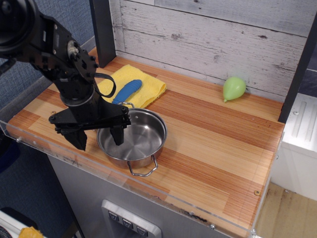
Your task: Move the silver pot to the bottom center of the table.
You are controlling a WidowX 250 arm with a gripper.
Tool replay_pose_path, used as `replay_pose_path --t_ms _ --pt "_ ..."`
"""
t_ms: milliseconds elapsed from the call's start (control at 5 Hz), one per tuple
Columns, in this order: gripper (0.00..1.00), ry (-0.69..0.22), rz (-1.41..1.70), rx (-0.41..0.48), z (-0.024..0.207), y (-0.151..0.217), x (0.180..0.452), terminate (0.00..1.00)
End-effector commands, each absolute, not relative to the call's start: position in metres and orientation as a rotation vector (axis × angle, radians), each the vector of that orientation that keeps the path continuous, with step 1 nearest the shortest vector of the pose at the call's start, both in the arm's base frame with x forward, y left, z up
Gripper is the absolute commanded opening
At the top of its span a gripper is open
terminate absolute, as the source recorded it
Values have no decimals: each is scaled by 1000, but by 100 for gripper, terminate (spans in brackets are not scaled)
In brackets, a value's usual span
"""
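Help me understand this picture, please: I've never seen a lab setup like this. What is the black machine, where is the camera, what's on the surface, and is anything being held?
The black machine on the left is a jointed robot arm. At its lower end is its hand, made of two fingers. The single picture comes from a camera placed in front of and above the wooden table, looking down at an angle.

On the table sit a silver pot near the front edge, a yellow cloth behind it with a blue-handled spoon lying on it, and a small green pear-shaped object near the back wall.

The fingers are spread wide apart. One hangs inside the pot, the other outside its left wall, so they straddle the rim without pinching it. Nothing is held right now.
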State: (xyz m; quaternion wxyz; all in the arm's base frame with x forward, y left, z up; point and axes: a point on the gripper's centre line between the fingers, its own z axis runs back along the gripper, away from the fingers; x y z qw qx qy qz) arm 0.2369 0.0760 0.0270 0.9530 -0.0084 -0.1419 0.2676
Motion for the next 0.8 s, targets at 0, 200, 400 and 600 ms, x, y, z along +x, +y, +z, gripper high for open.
replay_pose_path --t_ms 0,200,400,600 --pt "100 -452 413 -140 91 62 272 0" --pt "100 -520 368 -160 128 50 278 0" --pt "100 -541 340 -126 153 39 277 0" --pt "100 -572 315 -125 170 34 277 0"
